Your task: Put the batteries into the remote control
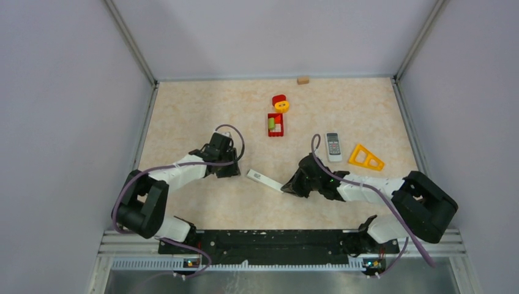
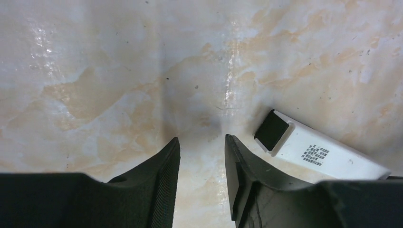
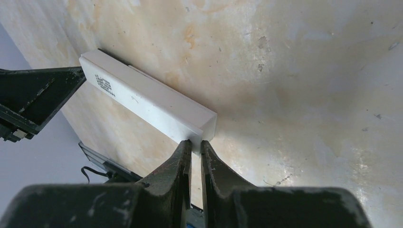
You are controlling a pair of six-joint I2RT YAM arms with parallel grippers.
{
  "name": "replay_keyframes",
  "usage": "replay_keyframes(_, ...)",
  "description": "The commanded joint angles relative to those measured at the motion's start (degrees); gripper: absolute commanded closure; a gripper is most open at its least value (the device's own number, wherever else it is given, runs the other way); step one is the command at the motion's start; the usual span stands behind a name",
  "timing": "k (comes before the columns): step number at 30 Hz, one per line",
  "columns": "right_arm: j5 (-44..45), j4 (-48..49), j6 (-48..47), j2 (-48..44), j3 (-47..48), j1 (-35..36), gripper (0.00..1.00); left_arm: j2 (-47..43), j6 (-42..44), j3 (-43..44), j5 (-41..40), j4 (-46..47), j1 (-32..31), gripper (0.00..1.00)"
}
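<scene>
The long white box lies on the table between the two arms, with a small printed label. A dark rectangular opening (image 2: 272,130) shows at its left end. My right gripper (image 3: 196,141) is shut on the thin edge of its right end (image 3: 202,126). My left gripper (image 2: 202,138) stands open just left of the other end, with only bare table between its fingers. In the top view the left gripper (image 1: 227,170) and right gripper (image 1: 286,187) flank the white box. No batteries show in any view.
A grey remote with buttons (image 1: 333,147) and a yellow triangular frame (image 1: 366,157) lie right of centre. Farther back are a red tray (image 1: 275,124) holding a green piece, a red and yellow ring (image 1: 280,102), and a tan block (image 1: 303,79).
</scene>
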Motion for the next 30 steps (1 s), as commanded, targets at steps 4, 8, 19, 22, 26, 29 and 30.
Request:
replay_keyframes(4,-1.3,-3.6,-3.6,1.3,1.4,-1.7,0.88,-0.8,2.1,1.2,-1.3,2.5,0.3,0.54)
replay_keyframes(8,-1.6,-3.7,-4.1,1.5,1.9,-1.8,0.88,-4.5,-0.7,0.5,-5.0,3.0,0.2,0.41)
replay_keyframes(19,-2.2,-3.5,-4.2,2.8,2.5,-1.8,0.85,-3.2,-0.4,-0.5,9.6,13.5,0.3,0.35)
replay_keyframes(22,-2.4,-3.3,-4.1,2.9,2.5,-1.8,0.84,-0.7,0.4,-0.5,13.3,14.5,0.3,0.4)
replay_keyframes(26,-2.8,-2.9,-3.7,3.4,2.4,-1.8,0.84,0.5,0.4,-1.6,16.8,16.6,0.3,0.45)
replay_keyframes(29,-2.9,-2.7,-3.4,3.5,2.4,-1.8,0.84,1.2,0.3,-2.4,17.8,17.2,0.3,0.56)
replay_keyframes(30,-3.0,-2.7,-3.4,3.5,2.4,-1.7,0.84,1.5,0.3,-2.8,17.9,17.2,0.3,0.6)
